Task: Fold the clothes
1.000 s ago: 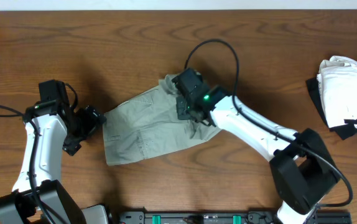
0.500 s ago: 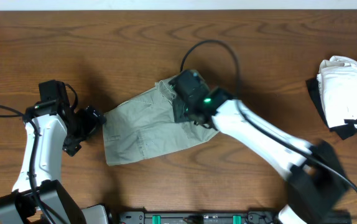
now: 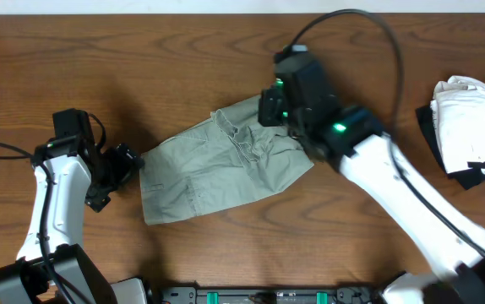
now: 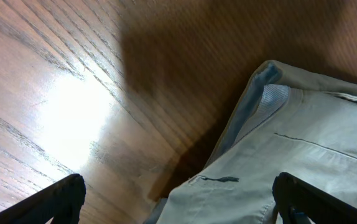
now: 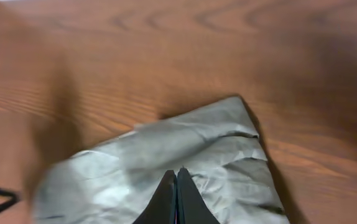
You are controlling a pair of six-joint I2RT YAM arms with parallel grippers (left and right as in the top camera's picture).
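Note:
The clothes [image 3: 209, 169], a wrinkled grey-green garment, lie spread on the wooden table's middle. My left gripper [image 3: 133, 162] is open at the garment's left edge; in the left wrist view its fingers [image 4: 178, 200] straddle the garment's corner [image 4: 303, 143], with pale lining showing at the seam. My right gripper [image 3: 269, 108] hovers over the garment's upper right corner. In the blurred right wrist view its fingers [image 5: 177, 173] are pressed shut above the cloth [image 5: 216, 143], with no cloth seen between them.
A pile of white cloth [image 3: 471, 122] on something dark lies at the table's right edge. A black rail [image 3: 268, 295] runs along the front edge. Bare wood [image 3: 141, 51] surrounds the garment.
My right gripper has risen off the garment's middle and moved up and to the right. The garment's right side now spreads further right. The left arm has not moved.

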